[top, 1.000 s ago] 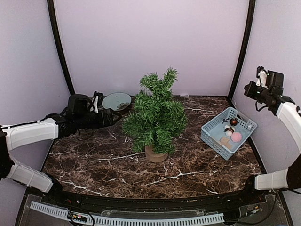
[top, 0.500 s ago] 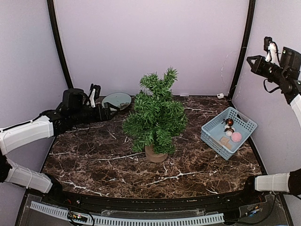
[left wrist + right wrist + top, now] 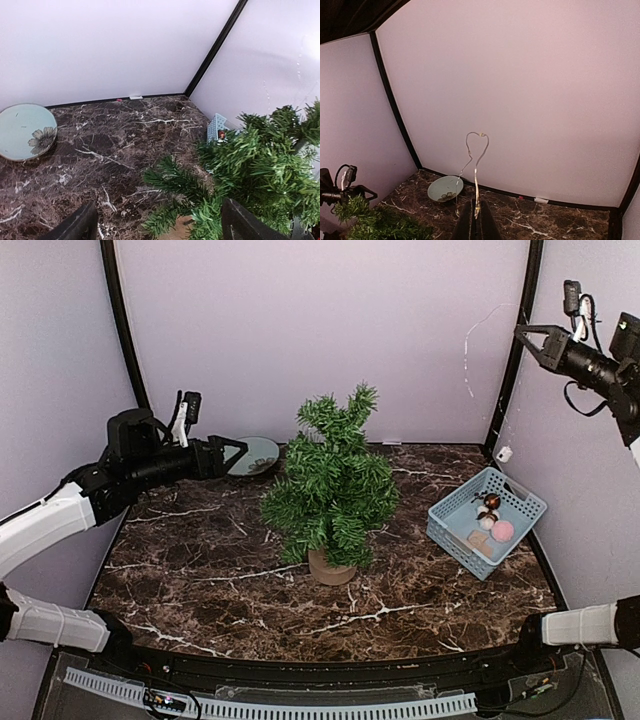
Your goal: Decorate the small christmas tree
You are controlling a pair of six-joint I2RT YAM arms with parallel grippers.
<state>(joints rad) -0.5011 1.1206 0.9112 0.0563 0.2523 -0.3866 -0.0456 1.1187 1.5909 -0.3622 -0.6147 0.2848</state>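
The small christmas tree (image 3: 331, 485) stands upright in the middle of the dark marbled tabletop (image 3: 200, 575), on its round tan stump base (image 3: 331, 567). No ornament can be seen on its green branches.

The left tool (image 3: 238, 451) hovers above the back left part of the tabletop. Its fingers (image 3: 75, 227) are spread wide, with nothing between them. It points toward the tree and sits close to its left branches without touching them. Just behind it a pale blue-green plate (image 3: 256, 455) with a flower print lies flat near the back wall.

The right tool (image 3: 520, 330) is high up by the back right corner post. It is clenched on a thin wire strand (image 3: 476, 165) that rises from the fingertips into a loop. From overhead, the strand arcs out to the left and hangs down in front of the back wall.

A light blue slotted basket (image 3: 450, 533) sits at the right side of the tabletop, well apart from the tree. It holds a pink ball (image 3: 502, 530), a dark brown ball (image 3: 491, 501) and some smaller pieces too small to tell.
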